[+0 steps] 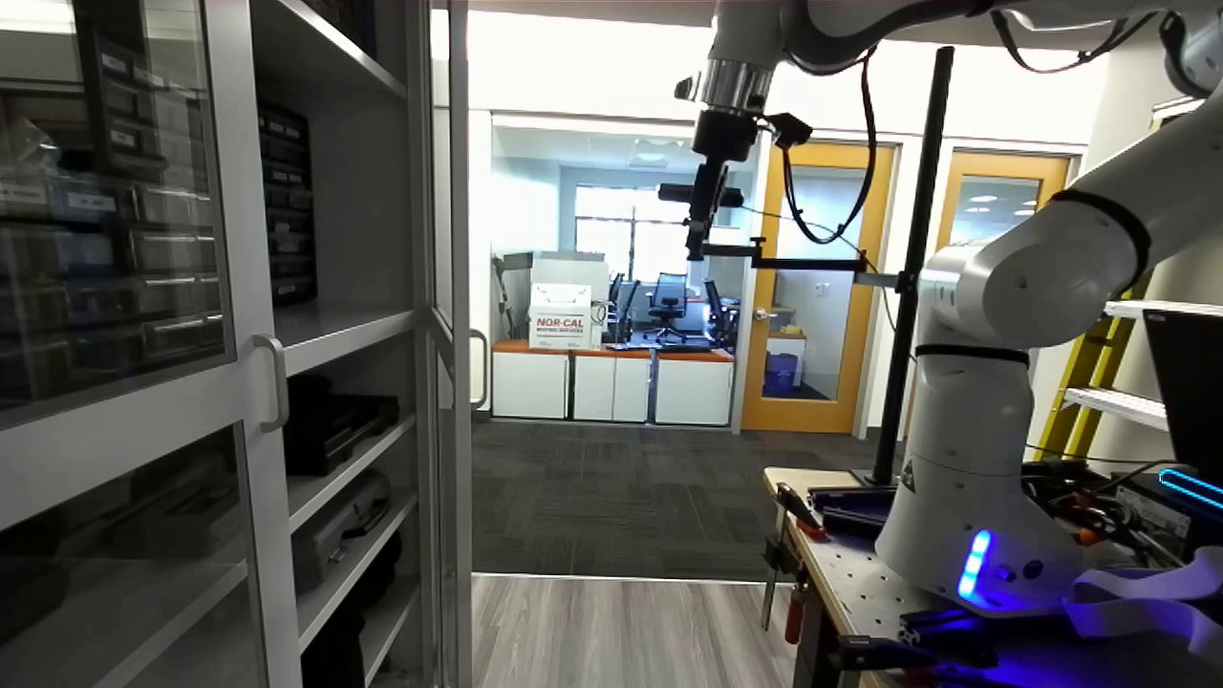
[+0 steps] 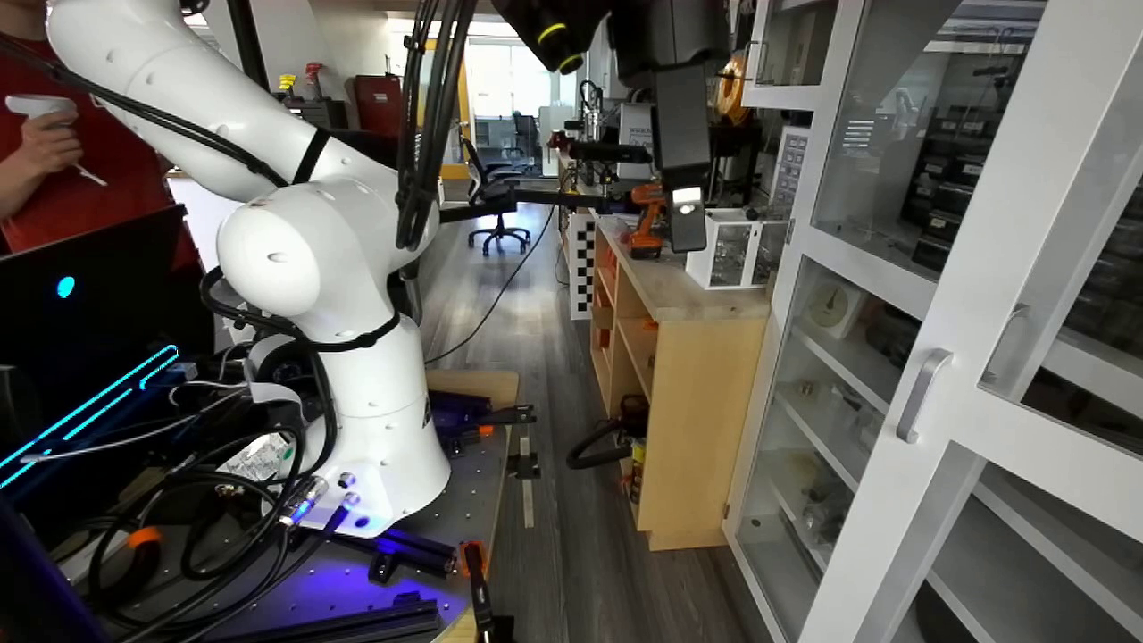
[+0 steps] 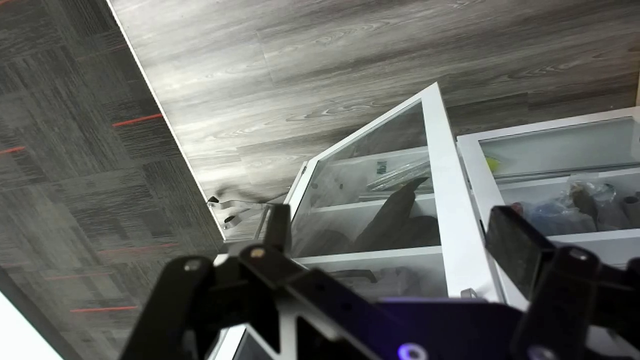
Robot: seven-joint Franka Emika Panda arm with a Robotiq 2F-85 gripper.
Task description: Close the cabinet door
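The white-framed, glass-paned cabinet door (image 1: 462,239) stands ajar, seen almost edge-on in an exterior view, with its handle (image 1: 478,368) on the outer side. The same door (image 2: 1005,223) shows at the right in an exterior view, with a metal handle (image 2: 924,393). In the wrist view the door (image 3: 452,200) stands at an angle to the shut neighbouring door (image 3: 480,165). The neighbouring door also shows in an exterior view (image 1: 124,430). My gripper (image 3: 400,237) is open and empty; it points down. In both exterior views it (image 1: 697,250) (image 2: 686,237) hangs high, apart from the door.
A black pole (image 1: 925,210) with a side arm (image 1: 803,264) stands behind the gripper. A wooden bench (image 2: 705,420) bears a drill (image 2: 647,219) and a white box (image 2: 732,250). A person (image 2: 80,170) stands behind the robot. The robot's table (image 1: 822,545) carries clamps and cables.
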